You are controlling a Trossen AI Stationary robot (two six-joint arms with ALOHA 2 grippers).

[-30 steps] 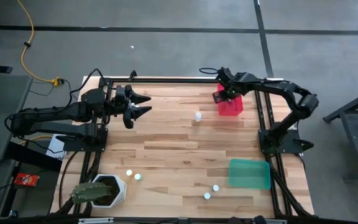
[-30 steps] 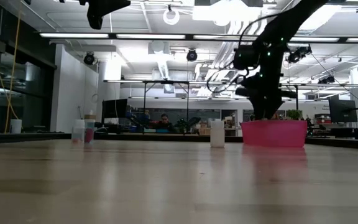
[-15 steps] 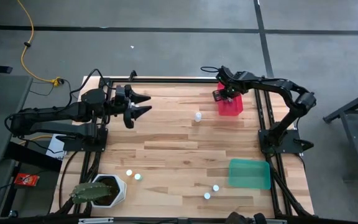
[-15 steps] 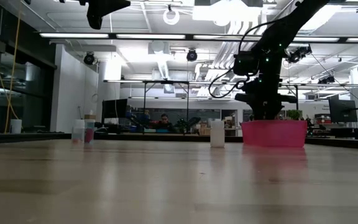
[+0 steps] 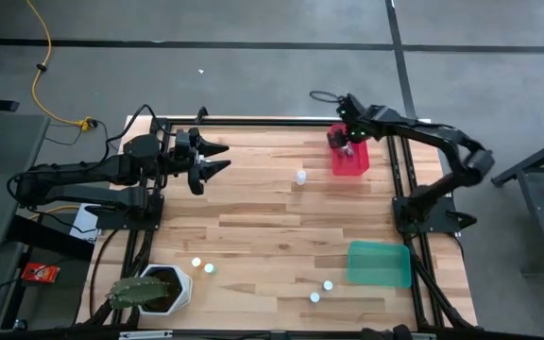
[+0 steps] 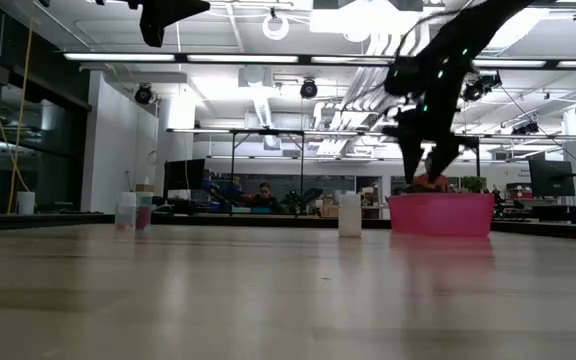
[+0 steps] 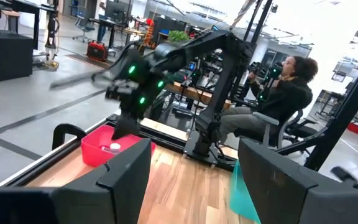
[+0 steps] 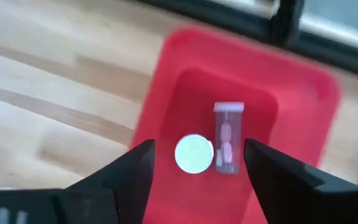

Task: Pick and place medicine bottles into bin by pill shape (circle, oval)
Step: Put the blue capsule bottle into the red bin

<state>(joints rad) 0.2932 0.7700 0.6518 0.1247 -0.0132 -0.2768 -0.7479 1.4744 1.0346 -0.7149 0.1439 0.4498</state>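
My right gripper [image 5: 345, 142] [image 8: 195, 186] hangs open above the red bin [image 5: 352, 162] [image 6: 440, 215] at the table's far right, fingers slanting down and touching nothing. Two medicine bottles are in the bin. One stands upright, showing its white cap [image 8: 194, 154]. The other, a clear one [image 8: 227, 138] with pale pills, lies on its side beside it. More medicine bottles stand on the table: one [image 5: 300, 176] left of the red bin, two [image 5: 203, 265] near the pot and two [image 5: 321, 291] near the front edge. My left gripper [image 5: 217, 159] [image 7: 194, 186] waits open and level over the far left.
A green bin [image 5: 379, 263] sits at the near right. A white plant pot [image 5: 156, 287] with a cactus stands at the near left corner. A black frame [image 5: 253, 121] runs along the table's edges. Beyond the table a person [image 7: 278, 93] sits in a chair.
My right gripper has risen from low in the red bin to above it, shifted slightly toward the far edge, and its fingers have spread open.
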